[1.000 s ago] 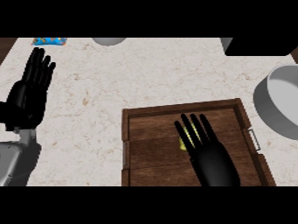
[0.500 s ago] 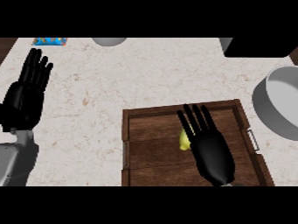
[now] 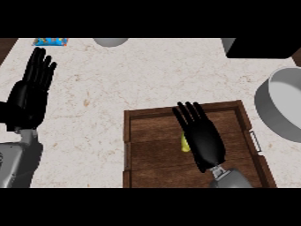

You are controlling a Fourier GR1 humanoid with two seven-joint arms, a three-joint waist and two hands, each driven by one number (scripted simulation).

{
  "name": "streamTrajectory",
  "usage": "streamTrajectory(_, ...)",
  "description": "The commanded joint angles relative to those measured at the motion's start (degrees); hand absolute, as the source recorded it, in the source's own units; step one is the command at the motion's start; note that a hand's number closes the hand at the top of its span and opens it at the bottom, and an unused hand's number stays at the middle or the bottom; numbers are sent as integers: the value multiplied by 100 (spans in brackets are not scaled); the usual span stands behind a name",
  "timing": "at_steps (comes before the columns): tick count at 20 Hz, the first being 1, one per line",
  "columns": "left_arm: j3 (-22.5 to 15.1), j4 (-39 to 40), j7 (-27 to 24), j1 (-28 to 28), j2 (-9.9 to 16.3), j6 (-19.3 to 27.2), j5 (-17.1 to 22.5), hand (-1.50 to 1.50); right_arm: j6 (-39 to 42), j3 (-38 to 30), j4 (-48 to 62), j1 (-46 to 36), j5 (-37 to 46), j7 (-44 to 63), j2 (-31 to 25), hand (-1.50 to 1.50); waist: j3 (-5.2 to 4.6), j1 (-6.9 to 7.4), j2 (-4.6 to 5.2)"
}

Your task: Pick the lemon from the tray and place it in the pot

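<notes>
1. Over the middle of the wooden tray (image 3: 152, 163), the right robot hand (image 3: 203, 137) lies flat with its fingers straight and together, pointing toward the tray's far rim; it is released and grasps nothing.
2. Just beside that robot hand, on its left edge, a sliver of the yellow lemon (image 3: 185, 142) shows on the tray floor. Most of the lemon is hidden under the palm, so whether the palm touches it cannot be told.
3. The right grey forearm (image 3: 229, 178) comes in over the tray's near rim.
4. The tray sits at the worktop's near edge, toward the right, with a pale metal handle (image 3: 257, 141) on its right wall.
5. The grey pot (image 3: 289, 108) stands just beside the tray's far right corner, at the worktop's right edge, and nothing shows inside it.
6. The left robot hand (image 3: 30, 95) rests near the left edge of the pale marbled worktop (image 3: 140, 75), well apart from the tray, fingers straight and upward, holding nothing.
7. Along the far edge stand a blue packet (image 3: 51, 42) at the left, a grey round item (image 3: 110, 42) near the middle and a black box (image 3: 267, 47) at the right.
</notes>
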Motion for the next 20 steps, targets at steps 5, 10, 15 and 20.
streamTrajectory(5,10,-155,-44,132,-118,-38,-45,0,-353,87,1089,-774,315,-584,128,150,67,45,74)
streamTrajectory(10,280,-197,112,249,120,-308,187,0,-816,347,1310,-386,764,-329,223,150,67,42,71)
streamTrajectory(15,170,-94,112,16,-20,-93,-53,0,-1083,765,399,121,1516,284,206,150,66,-32,53)
streamTrajectory(20,17,-114,102,-107,-79,-230,-4,0,6,-928,740,-1022,-74,1888,506,150,88,232,215)
